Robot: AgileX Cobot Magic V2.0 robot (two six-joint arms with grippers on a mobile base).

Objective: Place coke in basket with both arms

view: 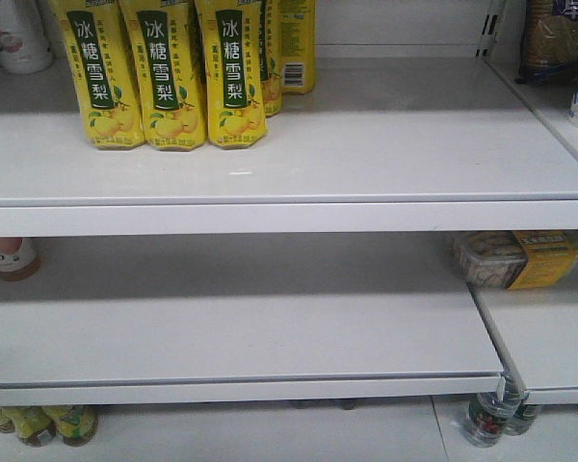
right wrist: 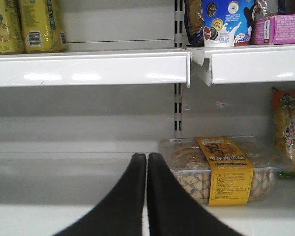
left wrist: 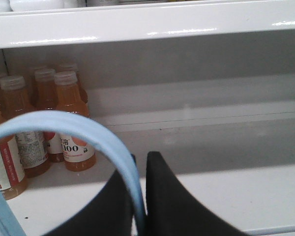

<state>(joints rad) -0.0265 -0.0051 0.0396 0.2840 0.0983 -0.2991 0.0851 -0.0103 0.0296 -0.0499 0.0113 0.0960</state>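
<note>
The left claw (left wrist: 137, 196) is clamped on the basket's handle (left wrist: 78, 129): the pale blue hoop runs down between the two black fingers and arches up and to the left of them. Only this handle and a sliver of pale blue rim at the lower left corner show, so the basket body hangs out of sight below the claw. Beyond the hoop, to the left, stand orange juice bottles (left wrist: 73, 123) on a white shelf (left wrist: 226, 187).

The right claw (right wrist: 146, 196) has its fingers pressed together with nothing between them. Just to its right and a little ahead lies a clear box of snacks (right wrist: 221, 169) with a yellow band.

The coke shows in none of the views; the front camera sees yellow drink bottles (view: 164, 72), the snack box and a few other goods on mostly bare white shelves (view: 270, 154).

The step in hand looks like finding the coke while the basket is carried. To do it well, the left claw should keep its grip firm and the hoop level, well apart from the juice bottles. The right claw should part its fingers before it reaches for anything, and steer clear of the snack box.
</note>
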